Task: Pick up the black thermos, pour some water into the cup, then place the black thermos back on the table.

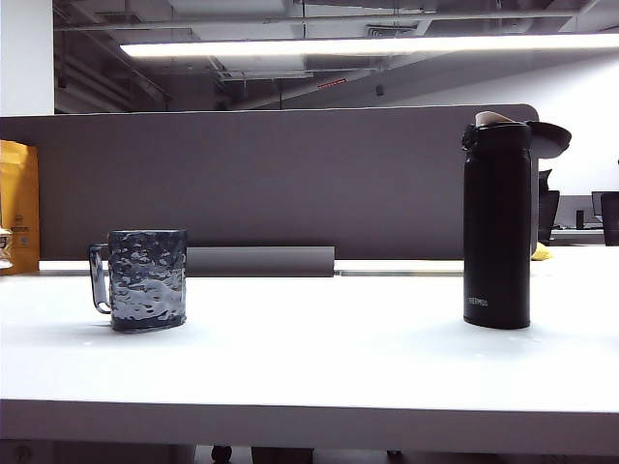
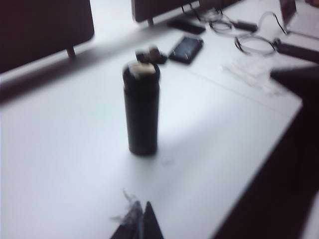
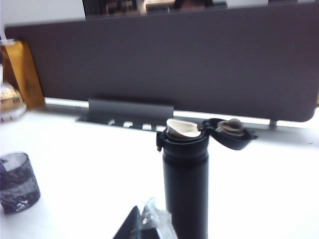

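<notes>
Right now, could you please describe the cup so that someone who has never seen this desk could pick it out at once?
Start from the grey partition panel behind the white table. The cup stands on the table's left side in the exterior view, far from the black thermos on the right. It is short, dark blue-grey and glassy, with a dimpled surface and side handle, unlike the tall, smooth, matte thermos.

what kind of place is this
Most likely an open-plan office. The white table backs onto a grey partition panel, exposed ducts and a strip light run overhead, and a phone and cables lie on the next desk.
</notes>
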Robot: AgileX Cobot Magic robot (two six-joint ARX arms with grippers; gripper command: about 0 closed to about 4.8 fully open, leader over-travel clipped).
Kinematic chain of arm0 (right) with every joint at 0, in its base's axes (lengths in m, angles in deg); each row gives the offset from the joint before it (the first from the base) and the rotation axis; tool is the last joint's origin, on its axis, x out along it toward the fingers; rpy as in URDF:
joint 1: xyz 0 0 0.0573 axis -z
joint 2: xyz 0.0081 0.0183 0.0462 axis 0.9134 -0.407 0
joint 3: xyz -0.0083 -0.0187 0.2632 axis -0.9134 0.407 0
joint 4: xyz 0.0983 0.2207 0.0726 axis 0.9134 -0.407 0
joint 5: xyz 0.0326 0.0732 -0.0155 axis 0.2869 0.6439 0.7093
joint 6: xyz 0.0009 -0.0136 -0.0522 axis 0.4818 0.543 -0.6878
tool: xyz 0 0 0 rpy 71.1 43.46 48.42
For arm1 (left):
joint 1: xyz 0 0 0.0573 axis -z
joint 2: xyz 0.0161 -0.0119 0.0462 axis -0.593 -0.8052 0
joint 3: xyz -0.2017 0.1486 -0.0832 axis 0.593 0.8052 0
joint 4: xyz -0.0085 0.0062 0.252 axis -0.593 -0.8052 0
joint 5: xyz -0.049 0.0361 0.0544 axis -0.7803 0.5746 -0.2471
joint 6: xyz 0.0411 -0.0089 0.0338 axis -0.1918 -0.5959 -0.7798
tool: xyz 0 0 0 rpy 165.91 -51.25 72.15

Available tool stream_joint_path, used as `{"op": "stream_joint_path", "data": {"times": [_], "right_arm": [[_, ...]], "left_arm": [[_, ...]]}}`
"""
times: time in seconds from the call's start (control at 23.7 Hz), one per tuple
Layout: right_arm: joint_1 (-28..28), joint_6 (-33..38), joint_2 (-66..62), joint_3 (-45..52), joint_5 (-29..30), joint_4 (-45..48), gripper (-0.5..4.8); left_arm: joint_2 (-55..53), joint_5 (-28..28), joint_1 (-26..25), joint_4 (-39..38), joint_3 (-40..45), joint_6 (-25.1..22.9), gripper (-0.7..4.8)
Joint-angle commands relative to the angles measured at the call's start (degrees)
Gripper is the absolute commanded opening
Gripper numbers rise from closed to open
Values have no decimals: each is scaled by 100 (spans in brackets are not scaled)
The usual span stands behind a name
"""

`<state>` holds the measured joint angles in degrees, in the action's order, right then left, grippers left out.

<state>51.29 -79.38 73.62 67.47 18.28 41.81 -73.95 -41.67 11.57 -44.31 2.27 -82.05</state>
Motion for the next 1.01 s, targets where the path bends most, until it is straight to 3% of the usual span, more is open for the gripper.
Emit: {"op": "stream_joint_path", "data": {"times": [0.04, 0.17, 0.42, 0.76, 1.01], "right_arm": [[-4, 188, 1137, 4, -155, -1117, -8], [17, 219, 1115, -216, -131, -1676, -8], [-4, 203, 953, -116, -125, -1620, -8], [-7, 192, 1178, 809, -107, -887, -8], [-7, 195, 1178, 1425, -101, -466, -8]], "left_arm": [[761, 9, 24, -734, 0, 280, -6], [1480, 63, 22, -866, 170, 341, -6], [3001, 264, 22, -1163, 968, 428, -6], [4774, 468, 22, -800, 2861, 1757, -6], [5327, 555, 24, -603, 3989, 1902, -6]]}}
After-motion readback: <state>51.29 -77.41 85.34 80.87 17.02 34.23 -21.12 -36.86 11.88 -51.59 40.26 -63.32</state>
